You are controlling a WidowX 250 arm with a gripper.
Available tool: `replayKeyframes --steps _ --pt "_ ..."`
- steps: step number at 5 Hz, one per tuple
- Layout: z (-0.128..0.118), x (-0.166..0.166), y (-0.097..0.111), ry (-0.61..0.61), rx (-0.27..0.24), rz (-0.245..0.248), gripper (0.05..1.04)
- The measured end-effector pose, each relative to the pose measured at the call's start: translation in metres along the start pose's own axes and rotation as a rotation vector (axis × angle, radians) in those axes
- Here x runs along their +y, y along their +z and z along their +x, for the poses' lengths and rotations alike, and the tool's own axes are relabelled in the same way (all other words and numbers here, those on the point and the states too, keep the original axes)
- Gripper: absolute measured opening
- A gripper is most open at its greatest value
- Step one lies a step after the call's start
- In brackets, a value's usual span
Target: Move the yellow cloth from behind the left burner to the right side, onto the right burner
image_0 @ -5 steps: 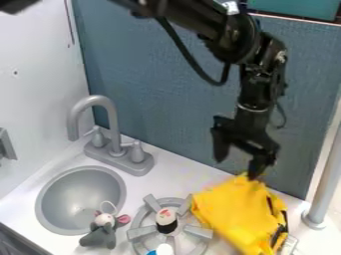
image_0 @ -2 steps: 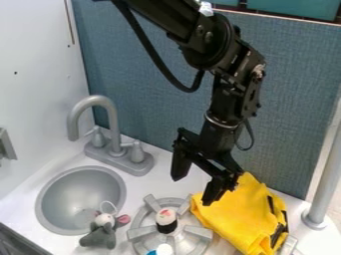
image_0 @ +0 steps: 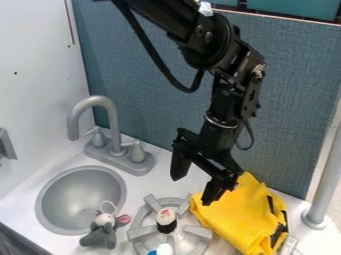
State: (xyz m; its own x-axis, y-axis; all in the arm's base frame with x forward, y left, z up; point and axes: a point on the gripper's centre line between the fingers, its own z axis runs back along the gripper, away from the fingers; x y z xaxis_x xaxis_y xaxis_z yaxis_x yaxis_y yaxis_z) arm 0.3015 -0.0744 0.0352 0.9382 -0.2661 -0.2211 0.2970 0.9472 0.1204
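Two jaws spread apart, the gripper (image_0: 192,191) near the edge of the yellow cloth (image_0: 233,215), counter (image_0: 137,186) toward the sink (image_0: 79,187).

At the lower left of the frame, a sink (image_0: 63,199) is set into the counter (image_0: 154,183), with a faucet (image_0: 114,127) mounted behind it. A plush toy (image_0: 100,236) is placed at the sink's lower right rim. At bottom centre, a toy sushi roll is stood on a burner (image_0: 141,232). A cloth (image_0: 234,216) is laid to the burner's right, left of a pole (image_0: 325,184).

Yellow cloth (image_0: 235,215) partly hidden behind claw (image_0: 192,191), burner (image_0: 141,232) cut off below.
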Motion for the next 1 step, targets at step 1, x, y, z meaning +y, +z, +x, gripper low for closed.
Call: replayKeyframes --steps 1 --pt "0.0000 0.0000 0.0000 0.000 0.000 0.000 1.000"
